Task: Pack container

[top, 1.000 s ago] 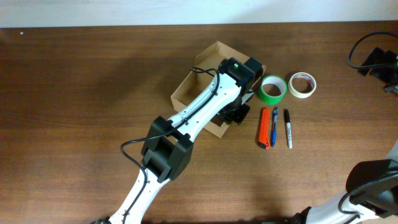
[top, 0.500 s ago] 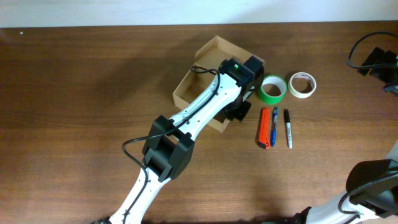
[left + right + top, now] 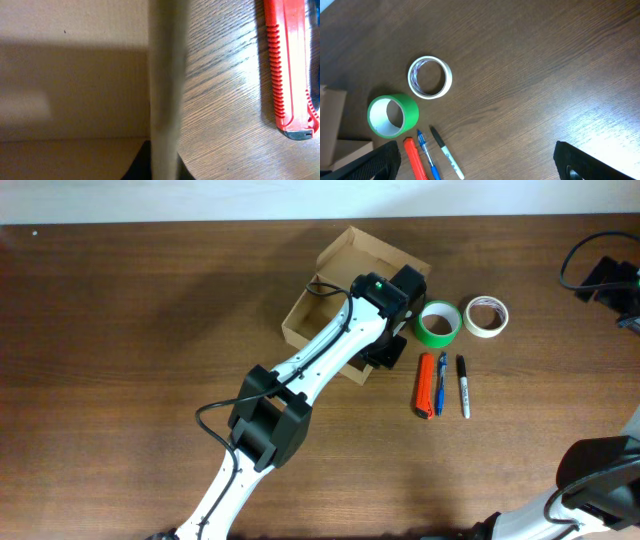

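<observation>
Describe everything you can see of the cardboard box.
The box is plain tan cardboard, unmarked, with its flap lid folded open at the far side. It sits at an angle on the wooden table, left of the green tape roll. What shows of its inside is bare. The left arm reaches over it, and the left gripper straddles the wall facing the red knife; whether it grips cannot be told.

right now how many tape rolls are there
2: a green tape roll right of the tan cardboard box, a white tape roll just beyond it. The left arm may hide more.
</observation>
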Tool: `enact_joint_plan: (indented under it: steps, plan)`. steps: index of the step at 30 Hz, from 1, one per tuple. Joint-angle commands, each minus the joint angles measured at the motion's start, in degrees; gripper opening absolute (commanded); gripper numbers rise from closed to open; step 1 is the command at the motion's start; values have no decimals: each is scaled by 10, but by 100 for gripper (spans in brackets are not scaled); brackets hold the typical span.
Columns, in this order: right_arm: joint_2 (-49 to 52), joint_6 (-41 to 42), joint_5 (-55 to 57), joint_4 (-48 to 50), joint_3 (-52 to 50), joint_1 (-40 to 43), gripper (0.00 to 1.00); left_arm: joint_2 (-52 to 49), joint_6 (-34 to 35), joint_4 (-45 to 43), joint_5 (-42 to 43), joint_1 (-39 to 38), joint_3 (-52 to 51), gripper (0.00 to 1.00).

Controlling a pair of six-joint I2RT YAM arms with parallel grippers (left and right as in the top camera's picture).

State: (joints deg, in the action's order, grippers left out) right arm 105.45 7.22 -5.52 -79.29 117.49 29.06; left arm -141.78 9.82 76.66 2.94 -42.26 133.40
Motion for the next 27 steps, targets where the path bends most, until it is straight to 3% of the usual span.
enact_joint_plan:
  steps: [1,3,5,13,21,24,27]
  plan:
    - [-1,-5,-5,0,9,-2,99,-11,0,3,-12,4,4,21]
    - [-1,-5,-5,0,9,-2,99,-11,0,3,-15,4,5,59]
    - [-1,-5,-5,0,9,-2,99,-11,0,3,-17,4,6,71]
    - [0,-5,-5,0,9,-2,99,-11,0,50,-83,5,74,73]
    - [0,-5,-5,0,9,-2,99,-10,0,171,-165,36,308,77]
    - [0,-5,-5,0,9,-2,99,-8,-5,200,-160,65,407,77]
    - [0,-5,-5,0,9,-2,99,24,-5,200,-154,100,443,77]
